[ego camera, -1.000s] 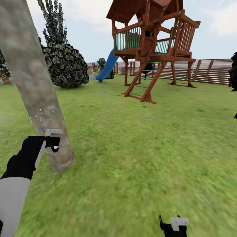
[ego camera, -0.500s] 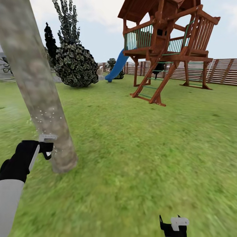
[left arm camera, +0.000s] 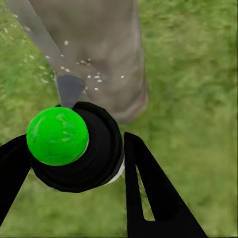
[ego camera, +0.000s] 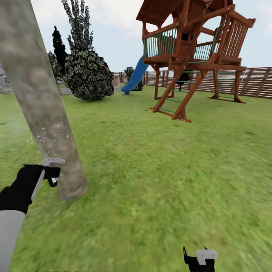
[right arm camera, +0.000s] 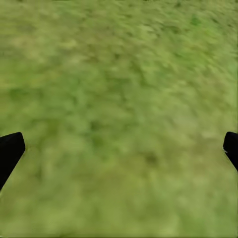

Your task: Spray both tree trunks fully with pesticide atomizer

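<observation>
left gripper [left arm camera: 74, 163] clamping the atomizer [left arm camera: 74, 146] | white droplets speckling the near-left tree trunk [ego camera: 45, 109] | right gripper [right arm camera: 119, 144] spread wide, holding nothing, over lawn [ego camera: 170, 170]

Head cam sits high, looking forward and down across the lawn [ego camera: 158, 181]. The trunk [ego camera: 41, 102] is close at about 10 o'clock, the playhouse [ego camera: 189, 56] farther off around 1 o'clock, and the fence [ego camera: 253, 81] runs along the back.

Left wrist cam looks along its fingers [left arm camera: 148, 193] from really near, aimed at the base of that same trunk [left arm camera: 99, 49] and the grass round it, so it overlaps the head view there.

Right wrist cam points almost straight down at bare grass [right arm camera: 119, 114], close up, with the black fingertips [right arm camera: 10, 151] at the frame edges. It only shares lawn with the head view.
</observation>
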`<state>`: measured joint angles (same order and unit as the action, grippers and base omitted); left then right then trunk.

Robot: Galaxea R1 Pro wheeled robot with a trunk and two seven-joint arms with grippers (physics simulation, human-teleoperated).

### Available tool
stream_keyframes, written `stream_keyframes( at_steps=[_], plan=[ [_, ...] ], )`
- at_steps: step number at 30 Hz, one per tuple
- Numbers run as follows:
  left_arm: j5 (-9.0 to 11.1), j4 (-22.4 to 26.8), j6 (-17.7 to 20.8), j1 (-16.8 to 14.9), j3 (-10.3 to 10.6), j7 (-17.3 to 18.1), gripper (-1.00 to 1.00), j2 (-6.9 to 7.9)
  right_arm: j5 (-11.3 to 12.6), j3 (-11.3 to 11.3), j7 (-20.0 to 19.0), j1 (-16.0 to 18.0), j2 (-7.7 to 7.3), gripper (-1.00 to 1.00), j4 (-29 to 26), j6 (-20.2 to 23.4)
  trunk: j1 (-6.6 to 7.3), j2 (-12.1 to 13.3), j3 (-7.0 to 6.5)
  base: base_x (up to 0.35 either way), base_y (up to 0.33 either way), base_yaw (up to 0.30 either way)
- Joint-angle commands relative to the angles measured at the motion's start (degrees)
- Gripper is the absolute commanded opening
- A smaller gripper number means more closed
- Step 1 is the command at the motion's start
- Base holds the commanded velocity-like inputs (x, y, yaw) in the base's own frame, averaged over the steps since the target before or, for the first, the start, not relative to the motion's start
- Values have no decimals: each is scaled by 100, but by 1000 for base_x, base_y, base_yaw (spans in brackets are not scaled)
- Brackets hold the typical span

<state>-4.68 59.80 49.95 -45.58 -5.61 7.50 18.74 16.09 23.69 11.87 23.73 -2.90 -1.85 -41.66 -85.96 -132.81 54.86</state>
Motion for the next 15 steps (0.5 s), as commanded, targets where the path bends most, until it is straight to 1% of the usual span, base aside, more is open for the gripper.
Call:
stream_keyframes(
  at_steps=[1, 3, 4, 5, 6, 7, 8, 10, 12, 15],
  plan=[
    [-69, 21, 2, -3, -5, -2, -100, -56, -1, 0, 0, 0, 0, 100, 0, 0, 0, 0, 0, 0, 0, 253],
    [-78, 27, -1, -3, -29, -2, -100, -75, -1, -3, 0, 0, 0, 100, 0, 0, 0, 0, 0, 0, 0, 268],
    [-83, -5, -2, 3, -40, -2, -100, -41, -1, -2, 0, 0, 0, 100, 0, 0, 0, 0, 0, 0, 0, 262],
    [-85, -35, -1, 13, -119, -2, -100, -14, -3, 2, 0, 0, 0, 100, 0, 0, 0, 0, 0, 0, 0, 135],
    [-87, -44, 3, 19, -272, -2, -100, -2, -1, -1, 0, 0, 0, 100, 0, 0, 0, 0, 0, 7, 0, 55],
    [-91, -46, 3, 21, -370, -2, -100, 4, -1, 0, 0, 0, 0, 100, 0, 0, 0, 0, 0, 88, -47, 28],
    [-102, -45, 0, 24, -424, -2, -100, 14, -1, -1, 0, 0, 0, 100, 0, 0, 0, 0, 0, 161, -103, 14],
    [-156, -3, -2, 28, -442, -2, -100, 3, -1, -3, 6, 0, -5, 100, 0, 0, 0, 0, 0, 206, -138, 6],
    [-177, 30, -3, 25, -406, -2, -100, -29, -1, -5, 8, 0, -8, 100, 0, 0, 0, 0, 0, 234, -160, 1],
    [-177, 41, -10, 23, -473, -8, -100, -37, -1, -5, 9, 0, -8, 100, 0, 0, 0, 0, 0, 192, -196, 0]
  ],
)
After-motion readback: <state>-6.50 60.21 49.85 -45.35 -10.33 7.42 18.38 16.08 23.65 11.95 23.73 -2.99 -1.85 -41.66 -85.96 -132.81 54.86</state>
